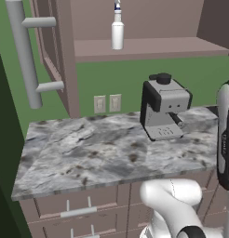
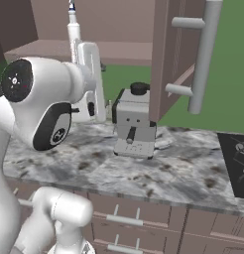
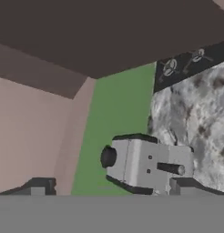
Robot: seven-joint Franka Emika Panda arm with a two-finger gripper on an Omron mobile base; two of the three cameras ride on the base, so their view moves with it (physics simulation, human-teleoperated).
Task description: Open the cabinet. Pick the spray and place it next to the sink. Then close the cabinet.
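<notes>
1. Two doors of cabinet (image 1: 135, 49) swung open, bar handle (image 1: 24, 51) at left.
2. Spray (image 1: 117, 28) upright on cabinet shelf, above and left of coffee machine (image 1: 164, 108).
3. Coffee machine standing on marbled counter (image 1: 97, 148), before green wall.
4. Gripper (image 3: 109, 191) spread wide, holding nothing, fingertips (image 3: 38, 190) flanking coffee machine in hand view.
5. Drawers (image 2: 124, 218) below counter edge.

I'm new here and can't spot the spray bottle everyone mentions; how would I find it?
Look up at the open cabinet above the marbled counter. On its shelf stands the spray, upright and alone. It is slim and white with a blue-tipped head, unlike the boxy grey coffee machine down on the counter.
</notes>
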